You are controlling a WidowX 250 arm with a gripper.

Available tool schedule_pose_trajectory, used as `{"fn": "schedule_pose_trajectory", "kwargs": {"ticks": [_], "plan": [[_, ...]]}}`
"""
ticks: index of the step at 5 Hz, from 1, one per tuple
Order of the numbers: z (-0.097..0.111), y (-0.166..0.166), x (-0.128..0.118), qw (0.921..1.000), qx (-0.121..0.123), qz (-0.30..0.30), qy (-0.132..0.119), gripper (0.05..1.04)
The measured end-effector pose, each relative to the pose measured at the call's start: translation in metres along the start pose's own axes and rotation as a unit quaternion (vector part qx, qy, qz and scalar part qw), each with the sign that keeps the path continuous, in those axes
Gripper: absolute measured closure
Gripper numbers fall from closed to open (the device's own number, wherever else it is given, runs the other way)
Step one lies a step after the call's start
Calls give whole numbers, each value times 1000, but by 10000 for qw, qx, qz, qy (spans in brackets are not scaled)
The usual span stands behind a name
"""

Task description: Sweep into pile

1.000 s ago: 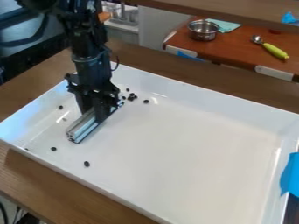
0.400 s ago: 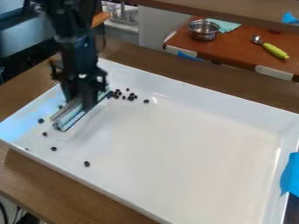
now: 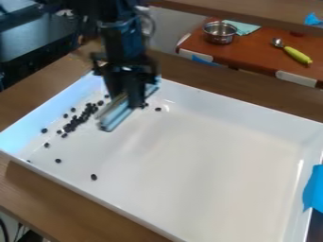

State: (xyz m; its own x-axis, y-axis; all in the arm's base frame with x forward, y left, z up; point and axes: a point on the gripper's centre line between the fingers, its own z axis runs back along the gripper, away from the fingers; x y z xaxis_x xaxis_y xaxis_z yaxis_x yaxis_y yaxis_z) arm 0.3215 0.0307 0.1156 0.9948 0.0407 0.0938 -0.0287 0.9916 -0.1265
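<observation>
While my arm (image 3: pixel 121 40) hangs down at the tray's (image 3: pixel 208 165) far left, my end effector (image 3: pixel 129 98) is pinching a metal bar (image 3: pixel 114 116) beside dark bits (image 3: pixel 74 122).

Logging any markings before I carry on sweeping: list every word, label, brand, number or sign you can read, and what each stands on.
No readable text anywhere.
White tray: no lettering seen.
Metal bar in the hand: blurred; any small print would be unreadable.
Blue tape at the tray's right edge: no writing seen.
Pot and green-handled spoon behind: too small to tell.
</observation>
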Motion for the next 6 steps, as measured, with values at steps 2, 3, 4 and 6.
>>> {"fn": "schedule_pose_trajectory", "kwargs": {"ticks": [2,3,4,6], "plan": [[-44,-15,15,9993,381,-5,32,711],[-58,-8,28,9982,596,110,33,711],[-60,-7,35,9981,609,101,26,711],[-53,16,39,9974,521,492,32,711]]}}
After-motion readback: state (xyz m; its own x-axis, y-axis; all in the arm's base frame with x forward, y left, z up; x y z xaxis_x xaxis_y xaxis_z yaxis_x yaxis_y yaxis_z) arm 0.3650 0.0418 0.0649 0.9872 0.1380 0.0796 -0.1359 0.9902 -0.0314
